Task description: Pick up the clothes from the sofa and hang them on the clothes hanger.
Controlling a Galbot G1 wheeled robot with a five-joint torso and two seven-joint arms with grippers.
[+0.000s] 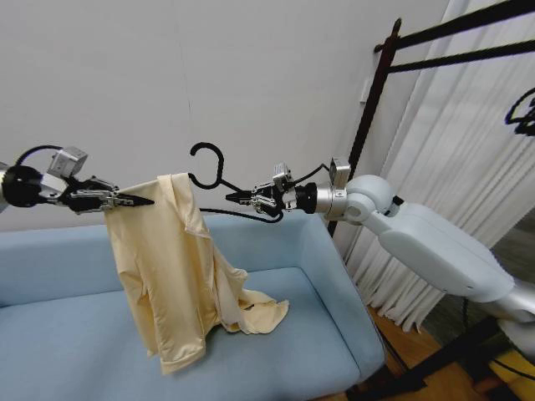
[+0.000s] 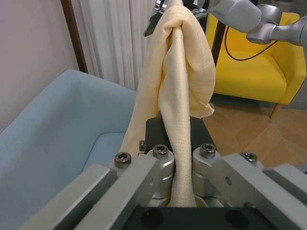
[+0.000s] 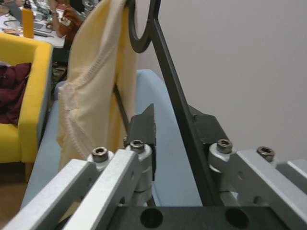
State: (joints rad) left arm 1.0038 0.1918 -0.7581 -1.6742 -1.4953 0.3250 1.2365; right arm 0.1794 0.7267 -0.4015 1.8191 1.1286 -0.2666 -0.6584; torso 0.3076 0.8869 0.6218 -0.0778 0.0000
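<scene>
Limp cloth marks the middle of the scene: the pale yellow fabric shirt (image 1: 167, 267) hangs in the air above the light blue upholstered sofa (image 1: 67, 334), its lower hem trailing onto the seat. The left gripper (image 1: 142, 200), on the left, has its fingers (image 2: 160, 153) pressed shut on a rolled fold at the shirt's top edge. The right gripper (image 1: 242, 199), just right of the shirt, has its fingers (image 3: 144, 129) opening around the black curved-hook wire hanger (image 1: 221, 160), whose left arm appears tucked under the fabric. The step in hand looks like dressing the hanger in mid-air. The next move likely calls for seating the fabric over both hanger arms, then carrying it to the dark metal clothes rack (image 1: 374, 100) at far right.
</scene>
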